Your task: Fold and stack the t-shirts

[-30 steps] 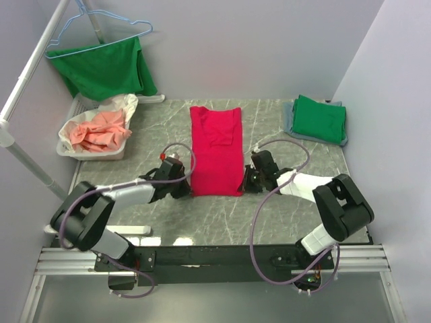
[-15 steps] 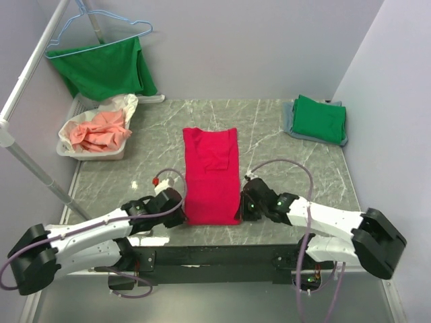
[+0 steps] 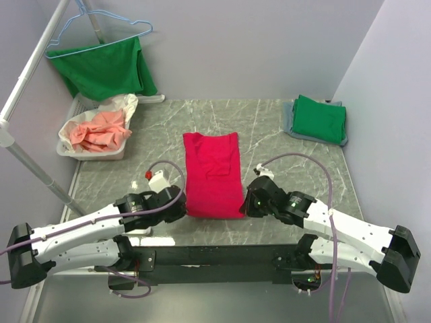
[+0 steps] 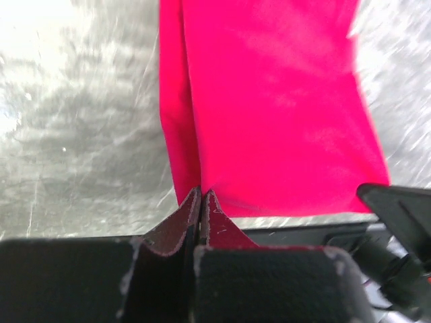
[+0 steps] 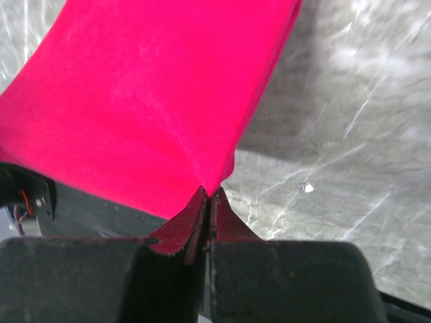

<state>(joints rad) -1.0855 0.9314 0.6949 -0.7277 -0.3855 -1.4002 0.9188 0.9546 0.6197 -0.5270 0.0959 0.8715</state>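
Centrally on the grey, white-veined marble-look surface lies the red tee, folded lengthwise into a long, narrow rectangle of soft matte cotton. Its sleeves are tucked in and its collar end points toward the far edge. Its near hem sits close to the near edge of the surface, held straight between the two arms.

The left tool has its dark fingers pressed together on the near-left corner of the hem. In the left wrist view the fingertips meet in a tight wedge with a sliver of red fabric between them. The right tool likewise pinches the near-right corner. From its wrist camera the cloth rises smoothly away from the closed tips, and a soft shadow falls on the stone beside it.

At the far right corner a green tee rests, folded to a neat square, on top of a folded grey tee whose edges show around it.

Near the far left corner stands a white plastic bin holding crumpled peach cloth. Above it a green garment drapes from a thin blue wire hanger.
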